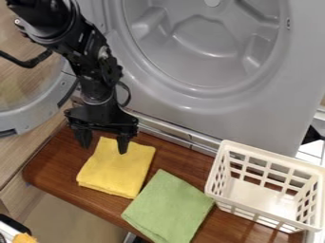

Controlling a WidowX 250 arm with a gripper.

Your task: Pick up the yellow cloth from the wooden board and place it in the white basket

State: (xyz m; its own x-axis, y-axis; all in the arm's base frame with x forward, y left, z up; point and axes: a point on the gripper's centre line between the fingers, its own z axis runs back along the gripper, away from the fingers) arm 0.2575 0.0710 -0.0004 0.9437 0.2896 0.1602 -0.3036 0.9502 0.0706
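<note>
1. In the camera view, the black robot arm [95,66] comes in from the upper left, and its gripper [104,148] hangs pointing down over the left part of a reddish-brown wooden bench [51,161].
2. The jaws are wide open, with a broad gap between them and nothing gripped. They stand at the upper end of a folded yellow cloth [117,168]: one side is just left of the cloth's upper corner, the other in front of its upper edge. Whether either side touches the cloth, I cannot tell.
3. The yellow cloth lies flat on the bench, its edges slanted to the bench's front edge.
4. A green cloth [168,209] lies flat just to the right of the yellow one and nearer the camera, also at a slant.
5. Right of the green cloth, a white plastic basket [273,157] with open latticed walls stands upright on the bench. The cloth's right corner is right by the basket; contact there is unclear.
6. Behind the bench is a grey appliance [266,118] with a large round opening. Its round door [54,102] is swung out to the left, beside the arm.
</note>
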